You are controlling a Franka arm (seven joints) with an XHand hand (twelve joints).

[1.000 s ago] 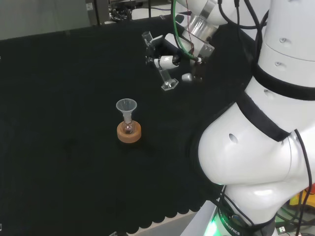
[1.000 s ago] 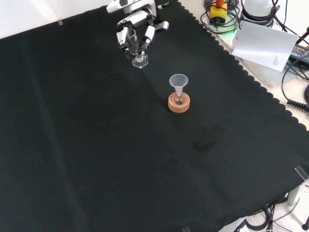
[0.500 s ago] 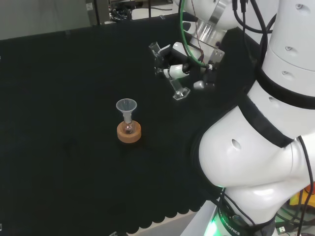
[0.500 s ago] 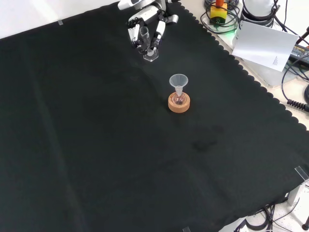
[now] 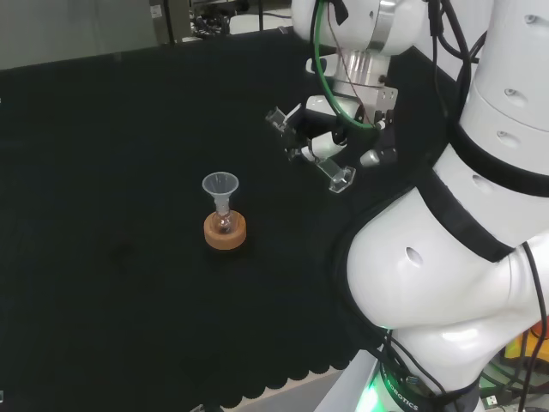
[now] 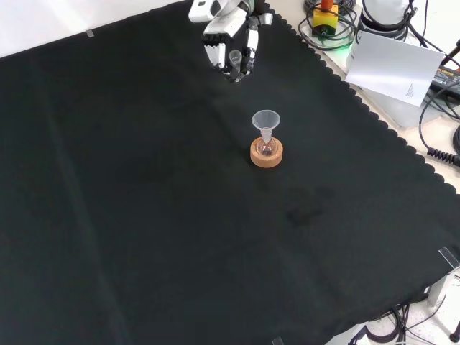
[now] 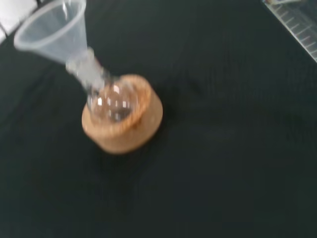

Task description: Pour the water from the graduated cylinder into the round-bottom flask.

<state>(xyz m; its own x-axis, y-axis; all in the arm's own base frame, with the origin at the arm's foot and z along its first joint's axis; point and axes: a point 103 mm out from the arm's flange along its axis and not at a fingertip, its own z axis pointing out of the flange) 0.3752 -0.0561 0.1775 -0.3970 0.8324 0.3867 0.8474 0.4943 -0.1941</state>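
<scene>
Cloth (image 6: 144, 215): the black cover you see across the bench runs bare through the near part of the front view, with a scalloped edge along its right side.
Cork ring (image 6: 267, 152): your stand sits on the cloth right of centre in the front view; in the head view it lies left of the arm's links (image 5: 226, 232).
Round-bottom flask (image 6: 267, 146): it rests upright in the cork ring, and your wrist view shows its clear bulb seated in the ring's hollow (image 7: 113, 101).
Funnel (image 6: 266, 121): a clear funnel stands in the flask's neck, mouth up; you can check it in the head view too (image 5: 220, 185).
Flask contents: you cannot tell from these views whether the bulb holds any water.
Hand (image 6: 228, 32): farther off, at the top of the front view, its fingers are curled round the cylinder; in the head view it sits right of and beyond the flask (image 5: 319, 142).
Graduated cylinder (image 5: 310, 153): you have it held clear of the cloth and strongly tilted in the head view, open mouth toward upper left, flat foot toward lower right. In the front view its mouth faces the camera (image 6: 234, 59).
Gap: the cylinder is well apart from the funnel, not over it.
Cylinder contents: the water level cannot be made out.
</scene>
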